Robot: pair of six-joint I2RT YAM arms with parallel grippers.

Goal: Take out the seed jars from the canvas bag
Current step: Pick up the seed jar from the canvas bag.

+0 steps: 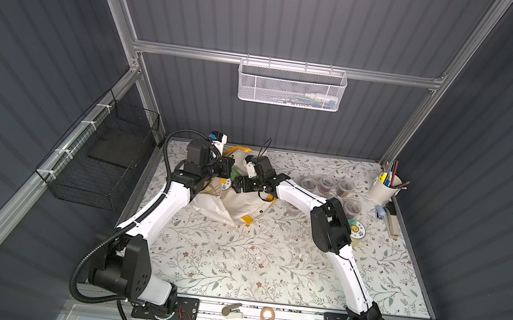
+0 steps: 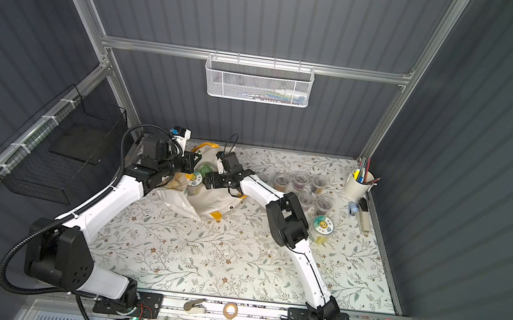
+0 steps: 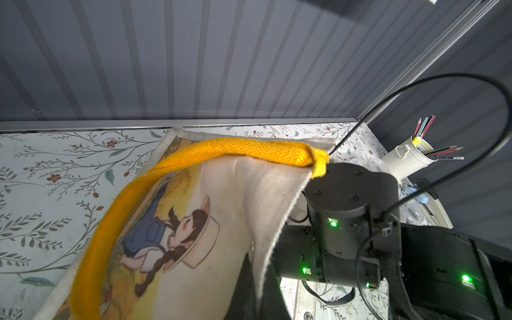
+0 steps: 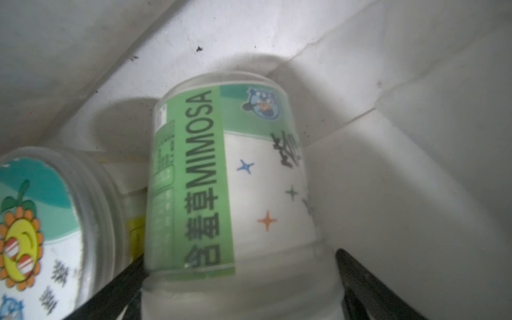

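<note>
The canvas bag lay slumped on the floral table, left of centre in both top views. Inside it, the right wrist view showed a green-labelled mimosa jar on its side at centre frame, with a sunflower-lidded jar just beside it at lower left. We judged the mimosa jar light, stiff and slick, and apt to roll, so the best hold was across its round body near the lid. The right gripper stood wide, a finger on each side of that lid end. The left gripper was closed tight, seemingly on the bag's rim by the yellow handle, holding the mouth up. Soft canvas walls crowded the jar, and its neighbour could snag a finger. Small seed cups and a lidded jar stood at the right of the table, and the white pen cup at upper right, well apart from the bag
</note>
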